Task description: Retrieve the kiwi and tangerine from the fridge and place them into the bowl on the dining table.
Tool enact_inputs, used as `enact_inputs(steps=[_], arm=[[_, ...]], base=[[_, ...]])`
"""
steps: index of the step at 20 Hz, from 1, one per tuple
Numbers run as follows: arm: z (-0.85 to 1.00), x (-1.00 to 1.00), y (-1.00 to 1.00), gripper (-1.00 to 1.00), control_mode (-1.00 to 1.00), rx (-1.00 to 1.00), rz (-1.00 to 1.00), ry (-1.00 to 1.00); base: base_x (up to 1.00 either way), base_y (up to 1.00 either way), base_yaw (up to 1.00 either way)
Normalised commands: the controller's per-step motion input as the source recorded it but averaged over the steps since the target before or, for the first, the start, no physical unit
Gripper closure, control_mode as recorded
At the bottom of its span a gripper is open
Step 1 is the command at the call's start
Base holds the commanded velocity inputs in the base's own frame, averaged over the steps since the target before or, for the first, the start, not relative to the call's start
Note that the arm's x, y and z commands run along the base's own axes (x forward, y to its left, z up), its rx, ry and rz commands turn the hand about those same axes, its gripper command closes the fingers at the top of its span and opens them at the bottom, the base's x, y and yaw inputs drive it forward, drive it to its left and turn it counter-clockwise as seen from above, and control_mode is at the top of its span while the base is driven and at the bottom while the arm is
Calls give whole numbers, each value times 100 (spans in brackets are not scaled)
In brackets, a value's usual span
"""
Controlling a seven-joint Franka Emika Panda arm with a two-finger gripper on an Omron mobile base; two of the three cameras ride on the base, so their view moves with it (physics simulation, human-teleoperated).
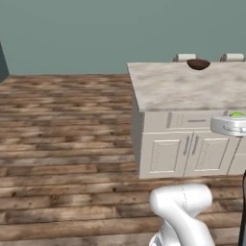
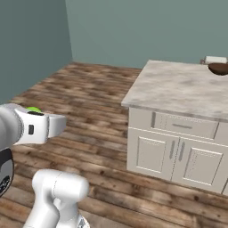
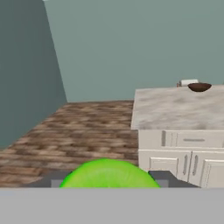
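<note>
The gripper (image 3: 109, 186) is clamped on the kiwi (image 3: 109, 174), carried in the air short of the dining table (image 3: 175, 109), with the bowl (image 3: 199, 87) at its far edge. The kiwi looks light, smooth and roundish, so it could slip; a hold across its middle suits it best.

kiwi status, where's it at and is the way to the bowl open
End effector shut on kiwi. Bowl on far side of table, holds no fruit. Bare floor between.

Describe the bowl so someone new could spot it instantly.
Start at the dining table, the big beige marble-like top over cream cabinet fronts. Look to its far edge, near the teal wall: the bowl sits there, beside a pale chair back. It is the one dark-brown, round, shallow thing on the pale top.
</note>
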Motion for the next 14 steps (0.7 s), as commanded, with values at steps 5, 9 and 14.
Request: enact_inputs(steps=[5,9,14], arm=[[0,0,0,100,100,0,0,0],[0,0,0,100,100,0,0,0],[0,0,0,100,100,0,0,0]], base=[[26,30,-17],[34,55,-11],[55,86,-1]])
